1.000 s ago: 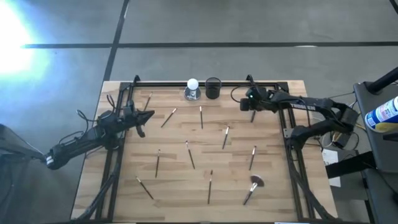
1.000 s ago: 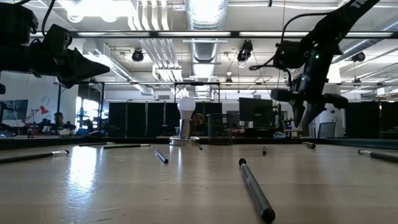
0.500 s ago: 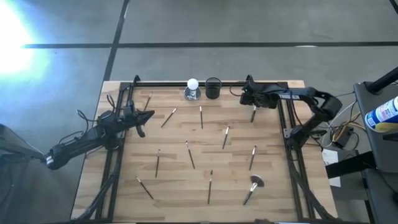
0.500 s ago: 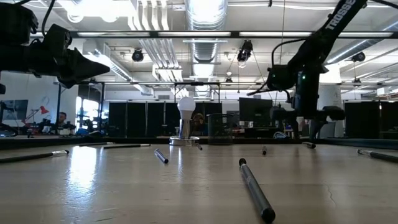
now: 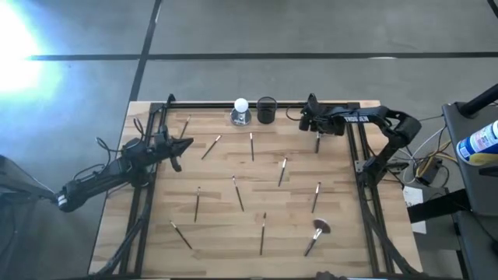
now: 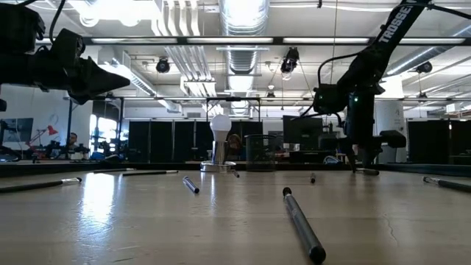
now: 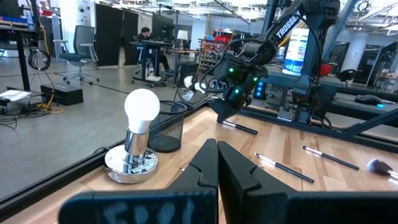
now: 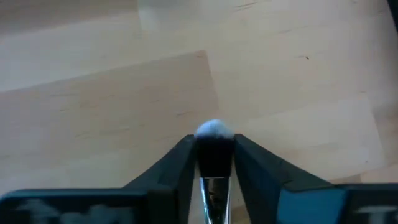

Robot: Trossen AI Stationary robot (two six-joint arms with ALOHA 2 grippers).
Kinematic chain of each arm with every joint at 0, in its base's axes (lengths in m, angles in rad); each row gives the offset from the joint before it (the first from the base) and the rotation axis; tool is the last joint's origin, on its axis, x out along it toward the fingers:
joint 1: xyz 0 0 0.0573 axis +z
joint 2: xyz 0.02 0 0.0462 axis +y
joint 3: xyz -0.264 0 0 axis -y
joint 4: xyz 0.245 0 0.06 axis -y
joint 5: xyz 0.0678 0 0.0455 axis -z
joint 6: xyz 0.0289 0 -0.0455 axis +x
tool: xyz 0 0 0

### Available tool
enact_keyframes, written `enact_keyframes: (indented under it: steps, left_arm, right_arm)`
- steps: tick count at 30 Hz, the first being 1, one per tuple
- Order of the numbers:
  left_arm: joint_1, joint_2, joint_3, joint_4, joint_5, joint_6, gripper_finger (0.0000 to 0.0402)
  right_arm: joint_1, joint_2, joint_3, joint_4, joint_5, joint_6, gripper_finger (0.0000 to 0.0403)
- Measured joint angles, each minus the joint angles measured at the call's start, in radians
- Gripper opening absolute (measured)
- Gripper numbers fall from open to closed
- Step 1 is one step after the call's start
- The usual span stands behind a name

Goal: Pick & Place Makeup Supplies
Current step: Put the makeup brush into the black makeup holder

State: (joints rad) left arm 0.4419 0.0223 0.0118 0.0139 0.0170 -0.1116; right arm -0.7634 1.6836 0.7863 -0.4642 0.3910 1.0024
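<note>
- Gripper, right (image 8: 215, 163), at the high view's upper right: clamping a slim dark-handled, white-tipped makeup brush (image 8: 214, 149).
- Gripper, left (image 5: 177, 150), at centre left: hovering, fingers pressed together.

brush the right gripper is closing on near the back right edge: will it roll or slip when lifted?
Probably prone to rolling: the brush has a slim round handle lying flat on the bare wooden table. The right gripper has its fingers on either side of the ferrule just below the tip, an off-centre hold, so it may pivot. The metal ferrule looks smooth, likely slippery. Looks stiff and light.
</note>
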Motion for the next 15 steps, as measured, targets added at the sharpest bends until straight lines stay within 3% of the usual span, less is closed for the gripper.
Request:
enact_keyframes:
  steps: [7, 15]
  left_arm:
    - [0.000, 0.000, 0.000, 0.000, 0.000, 0.000, 0.0000]
    - [0.000, 0.000, 0.000, 0.000, 0.000, 0.000, 0.0000]
  right_arm:
    - [0.030, -0.034, -0.004, 0.007, -0.007, -0.092, 0.0017]
    - [0.100, -0.142, -0.029, 0.139, -0.009, -0.343, 0.0009]
